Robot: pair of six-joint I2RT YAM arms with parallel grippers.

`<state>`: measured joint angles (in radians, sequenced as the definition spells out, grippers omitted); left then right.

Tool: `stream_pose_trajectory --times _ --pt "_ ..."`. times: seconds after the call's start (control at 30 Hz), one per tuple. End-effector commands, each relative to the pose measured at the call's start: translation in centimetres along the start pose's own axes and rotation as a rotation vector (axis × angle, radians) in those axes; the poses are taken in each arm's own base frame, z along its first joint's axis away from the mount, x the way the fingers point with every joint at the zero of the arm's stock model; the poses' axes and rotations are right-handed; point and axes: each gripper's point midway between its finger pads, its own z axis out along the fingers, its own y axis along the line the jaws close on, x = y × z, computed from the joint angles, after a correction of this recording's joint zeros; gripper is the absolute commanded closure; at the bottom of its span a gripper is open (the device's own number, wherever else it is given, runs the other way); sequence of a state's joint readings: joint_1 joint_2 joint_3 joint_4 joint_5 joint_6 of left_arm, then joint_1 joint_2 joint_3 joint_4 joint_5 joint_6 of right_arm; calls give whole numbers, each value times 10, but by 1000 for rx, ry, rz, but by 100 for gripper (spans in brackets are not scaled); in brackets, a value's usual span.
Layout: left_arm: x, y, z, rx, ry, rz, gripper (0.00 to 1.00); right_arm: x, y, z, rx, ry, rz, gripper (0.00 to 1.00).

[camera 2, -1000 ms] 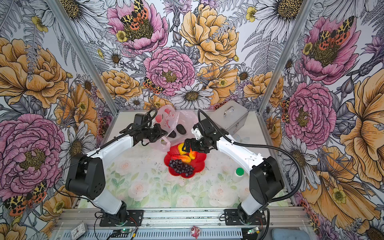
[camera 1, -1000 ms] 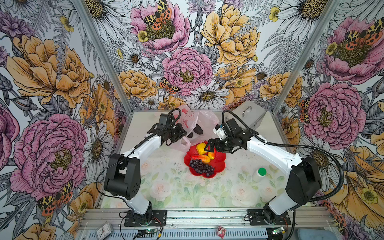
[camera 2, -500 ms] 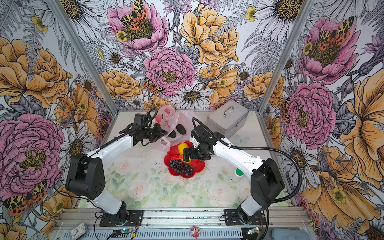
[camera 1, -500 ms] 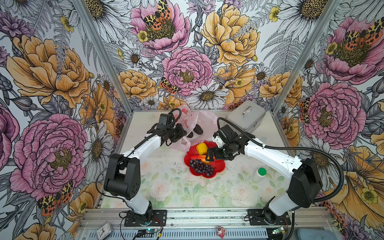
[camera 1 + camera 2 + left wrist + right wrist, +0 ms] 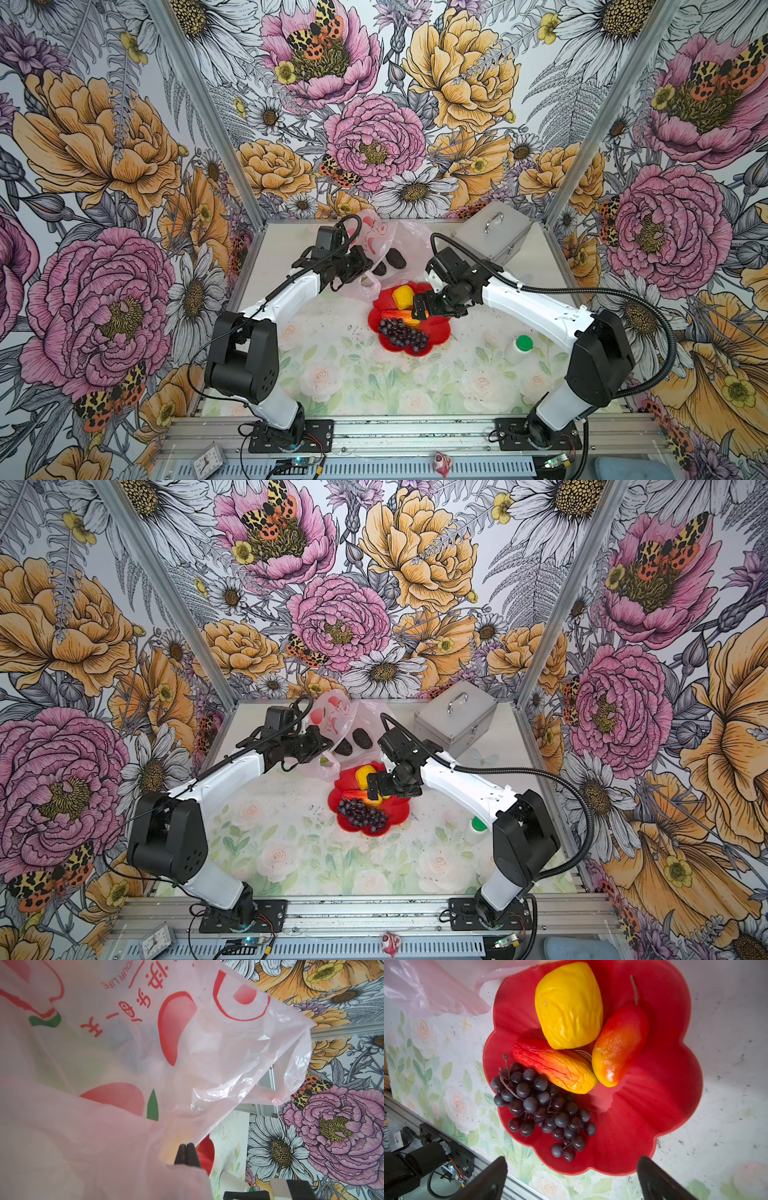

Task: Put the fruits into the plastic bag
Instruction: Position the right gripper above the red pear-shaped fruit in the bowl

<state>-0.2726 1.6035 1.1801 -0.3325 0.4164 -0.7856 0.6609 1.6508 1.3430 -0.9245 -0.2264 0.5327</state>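
Observation:
The pale pink plastic bag [image 5: 388,243] lies at the back of the table. My left gripper [image 5: 365,266] is shut on its edge, and its fingertips [image 5: 187,1154] pinch the film in the left wrist view. Two dark avocados [image 5: 395,258] show inside the bag, and a green fruit [image 5: 324,760] shows through its film. A red flower-shaped plate [image 5: 654,1095] holds a yellow lumpy fruit [image 5: 569,1005], a wrinkled red-orange fruit [image 5: 556,1066], a smooth red-orange fruit [image 5: 618,1045] and a dark grape bunch [image 5: 544,1109]. My right gripper [image 5: 572,1176] hangs open above the plate, holding nothing.
A silver metal case [image 5: 492,239] with a handle stands at the back right. A white bottle with a green cap [image 5: 521,347] stands on the table right of the plate [image 5: 436,332], under my right arm.
My right gripper has come down a little over the plate, staying open. The left gripper and the bag have not moved.

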Motion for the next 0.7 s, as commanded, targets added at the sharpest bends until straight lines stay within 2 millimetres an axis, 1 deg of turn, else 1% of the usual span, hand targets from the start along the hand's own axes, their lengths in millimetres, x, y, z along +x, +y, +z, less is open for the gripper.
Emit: stream_pose_trajectory --times 0.0,0.23,0.4,0.57,0.63,0.67 --pt "-15 -16 -7 46 -44 39 100 -15 2 3 24 -32 -20 1" --pt "-14 -14 -6 40 -42 38 100 -31 12 13 -11 -21 -23 4" --pt "-15 -13 -8 39 -46 36 100 -43 18 8 -39 -38 -23 6" --pt "-17 -14 -11 44 -51 40 100 -45 14 8 -49 -34 -2 10" --pt "-18 -14 -12 46 -52 39 100 -44 14 8 -53 -32 7 14" --pt "-18 -13 -12 45 -52 38 100 -44 13 8 -53 -32 10 15"
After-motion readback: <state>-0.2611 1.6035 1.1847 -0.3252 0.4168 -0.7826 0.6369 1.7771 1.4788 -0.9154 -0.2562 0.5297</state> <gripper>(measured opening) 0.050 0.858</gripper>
